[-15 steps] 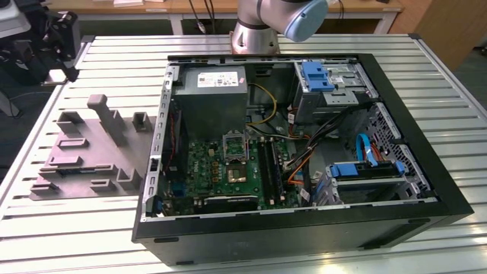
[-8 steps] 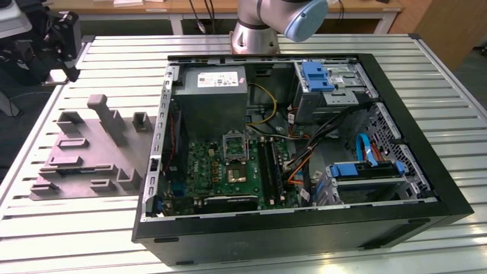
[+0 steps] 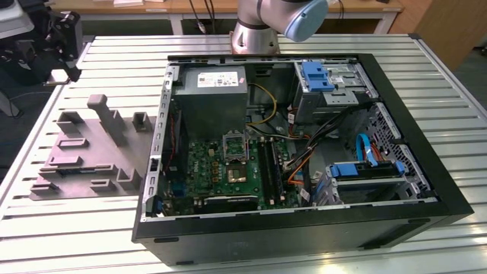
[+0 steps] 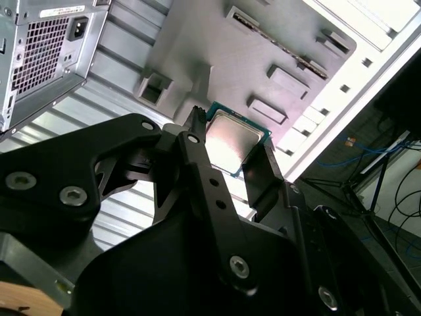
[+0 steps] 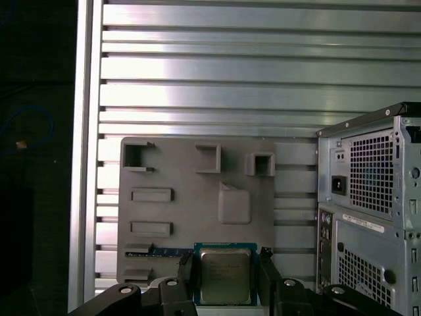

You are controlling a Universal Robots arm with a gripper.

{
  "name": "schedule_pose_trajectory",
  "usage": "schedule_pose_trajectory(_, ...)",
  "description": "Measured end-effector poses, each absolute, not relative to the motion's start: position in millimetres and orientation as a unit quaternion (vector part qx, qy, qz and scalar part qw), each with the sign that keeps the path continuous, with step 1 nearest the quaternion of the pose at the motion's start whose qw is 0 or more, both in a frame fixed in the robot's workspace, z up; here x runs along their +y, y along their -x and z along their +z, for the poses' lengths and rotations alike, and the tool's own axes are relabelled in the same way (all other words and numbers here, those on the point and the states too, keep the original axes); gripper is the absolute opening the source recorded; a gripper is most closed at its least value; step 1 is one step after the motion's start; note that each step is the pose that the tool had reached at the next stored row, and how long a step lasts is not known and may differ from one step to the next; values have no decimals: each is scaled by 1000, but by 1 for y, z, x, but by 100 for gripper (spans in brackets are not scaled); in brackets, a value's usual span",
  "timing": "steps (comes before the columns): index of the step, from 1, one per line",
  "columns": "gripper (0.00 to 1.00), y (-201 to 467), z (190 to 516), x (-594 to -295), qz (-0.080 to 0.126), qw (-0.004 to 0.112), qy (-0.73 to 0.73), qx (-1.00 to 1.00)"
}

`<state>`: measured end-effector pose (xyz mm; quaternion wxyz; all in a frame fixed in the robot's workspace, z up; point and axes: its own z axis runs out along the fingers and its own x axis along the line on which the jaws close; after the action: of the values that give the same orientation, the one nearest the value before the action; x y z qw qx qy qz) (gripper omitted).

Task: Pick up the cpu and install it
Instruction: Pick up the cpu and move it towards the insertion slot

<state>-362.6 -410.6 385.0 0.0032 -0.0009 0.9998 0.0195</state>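
In the exterior view, the socket is hemmed by the power supply at twelve o'clock, cables at three.

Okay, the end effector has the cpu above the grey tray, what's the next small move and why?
Probably carry the cpu sideways toward the open case, kept level. The end effector grips it clear above the grey tray, and the motherboard lies inside the case.

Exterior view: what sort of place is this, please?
Probably a robotics lab for PC assembly: a slatted metal table, an open computer case on it, and a robot arm whose fingers hold a cpu.
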Motion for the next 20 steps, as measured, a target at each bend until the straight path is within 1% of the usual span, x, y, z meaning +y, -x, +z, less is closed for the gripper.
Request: schedule_pose_trajectory(20,47,358,385,-411,19,3,1,1000)
